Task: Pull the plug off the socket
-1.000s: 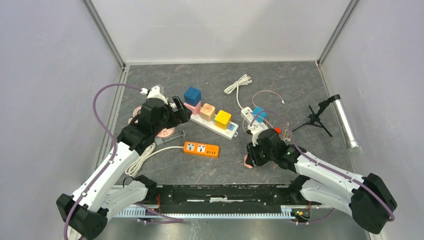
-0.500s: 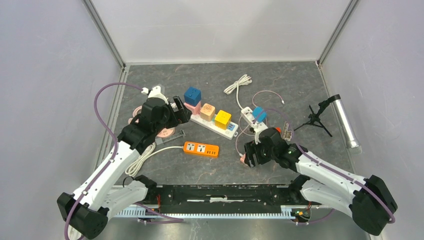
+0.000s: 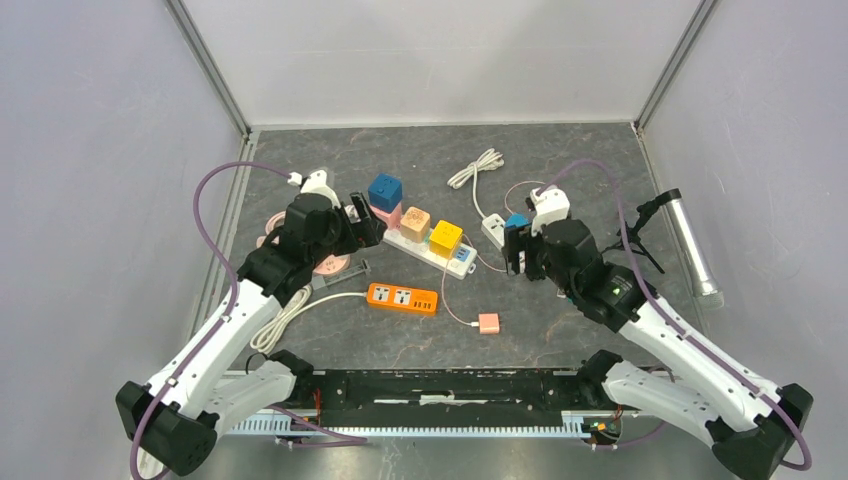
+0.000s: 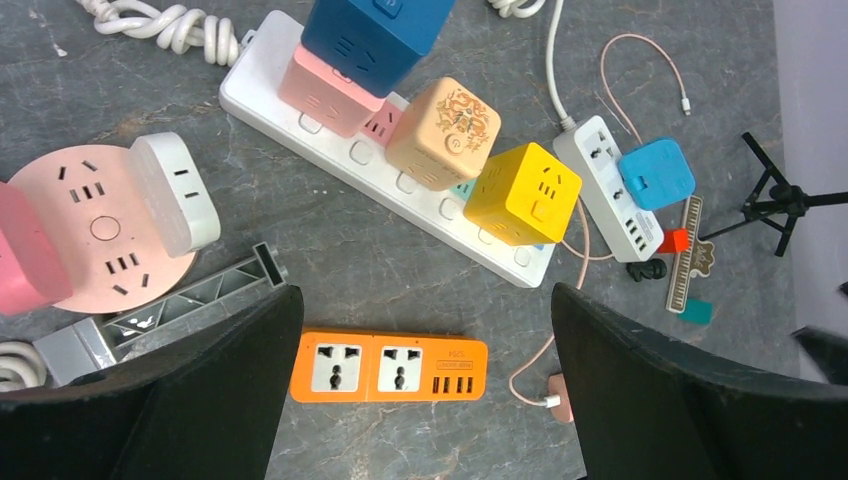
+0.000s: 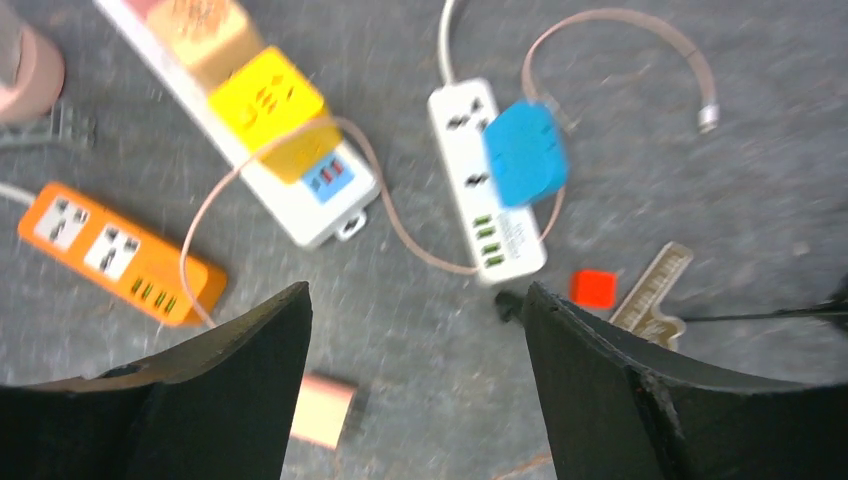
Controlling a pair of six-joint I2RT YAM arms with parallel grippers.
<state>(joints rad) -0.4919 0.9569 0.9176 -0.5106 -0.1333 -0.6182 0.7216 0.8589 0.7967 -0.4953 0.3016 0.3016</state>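
A small pink plug (image 3: 488, 322) with a thin pink cable lies loose on the table near the front, free of any socket; it also shows as the pink plug (image 5: 322, 410) and the pink plug (image 4: 560, 395). My right gripper (image 3: 517, 251) hangs open and empty above the small white power strip (image 5: 487, 180), which carries a blue cube plug (image 5: 525, 153). My left gripper (image 4: 428, 300) is open and empty over the orange power strip (image 4: 388, 367). The long white power strip (image 3: 455, 263) holds blue, pink, peach and yellow cube plugs.
A round pink socket (image 4: 90, 230) and a grey bracket (image 4: 170, 310) lie at the left. A black mini tripod (image 3: 635, 235) and a silver cylinder (image 3: 692, 250) are at the right. A red block (image 5: 595, 288), a ruler (image 5: 655, 290) and a coiled white cable (image 3: 475, 168) lie nearby.
My right gripper opened, let go of the pink plug near the front, then rose and swung back over the small white strip. The left arm has barely moved.
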